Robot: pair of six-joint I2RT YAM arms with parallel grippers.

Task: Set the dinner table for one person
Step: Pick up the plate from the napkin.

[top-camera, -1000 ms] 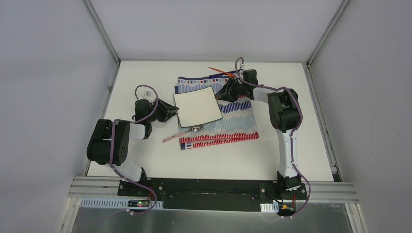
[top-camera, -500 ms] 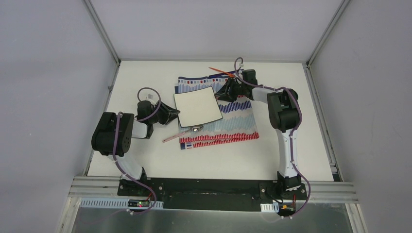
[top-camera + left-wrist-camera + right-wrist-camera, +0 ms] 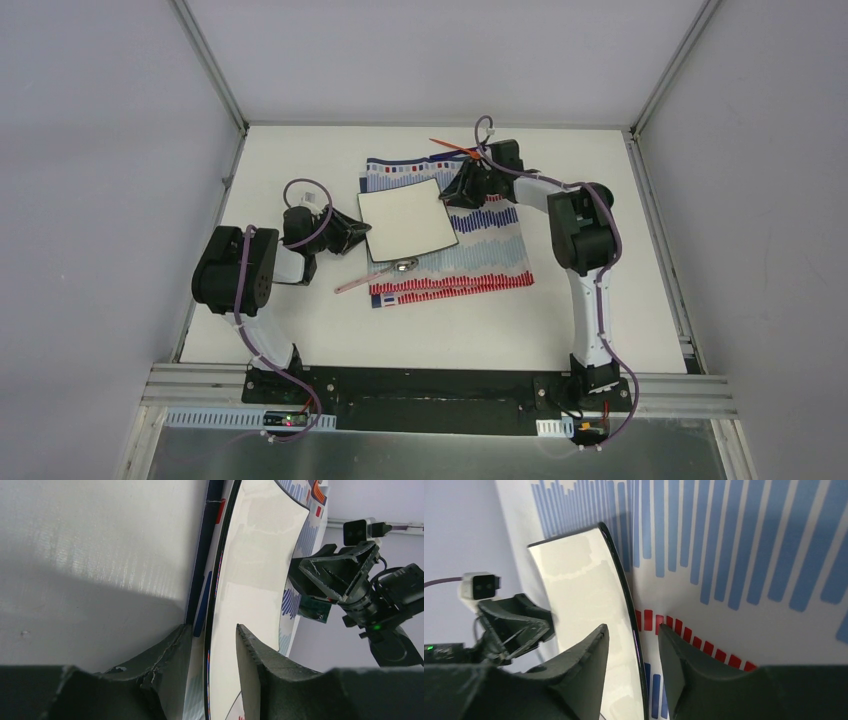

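Note:
A white square plate (image 3: 407, 220) with a dark rim lies on a striped red-blue-white cloth (image 3: 490, 250) on the dinner table (image 3: 300, 325). My left gripper (image 3: 360, 232) sits at the plate's left edge. In the left wrist view it (image 3: 213, 627) is open, with the plate's rim (image 3: 255, 555) between its jaws and a gap on each side. My right gripper (image 3: 453, 190) is at the plate's far right corner. In the right wrist view it (image 3: 633, 627) is open and straddles the rim of the plate (image 3: 579, 590) above the cloth (image 3: 724, 555).
A spoon (image 3: 403, 266) with a pinkish handle lies at the plate's front edge, partly off the cloth. A thin orange-red utensil (image 3: 455, 148) lies behind the cloth, close to the right arm. Grey rails edge the table.
The left arm's elbow has swung right toward the plate while its gripper stayed at the rim. The right gripper has slid slightly left and back. The plate has not moved.

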